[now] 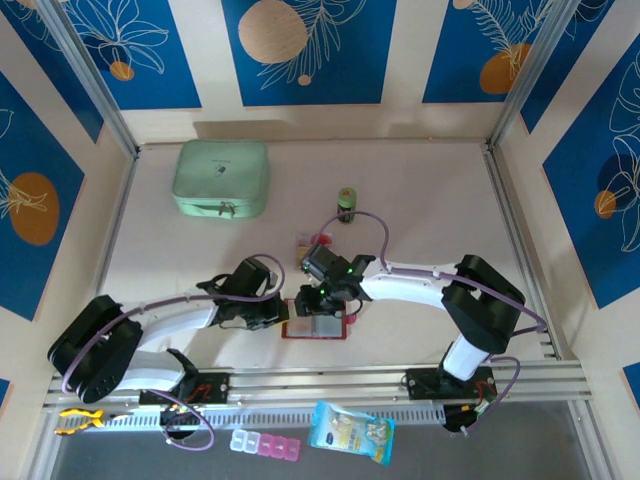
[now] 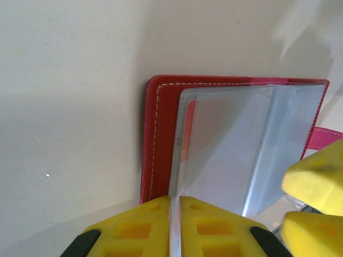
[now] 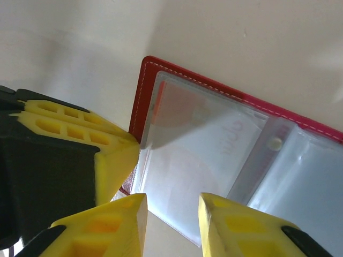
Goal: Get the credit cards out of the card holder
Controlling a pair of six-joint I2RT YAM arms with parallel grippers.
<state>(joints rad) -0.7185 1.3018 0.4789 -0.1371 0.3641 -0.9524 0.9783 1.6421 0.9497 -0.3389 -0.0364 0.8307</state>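
— Under our right gripper (image 3: 172,211), what lies?
— The holder (image 3: 142,93), open. Right jaws stand apart, empty. Our left gripper (image 2: 174,206) closes in on its sleeve (image 2: 225,155). One card (image 3: 174,104) sits inside, not out.

You look down on a pale bench (image 1: 420,190), boxed in by cream walls (image 1: 403,60). Blue panels (image 1: 340,80) carry white leaves and orange circles, aluminium posts (image 1: 94,85) stand at the rear corners, and the light is soft and even.
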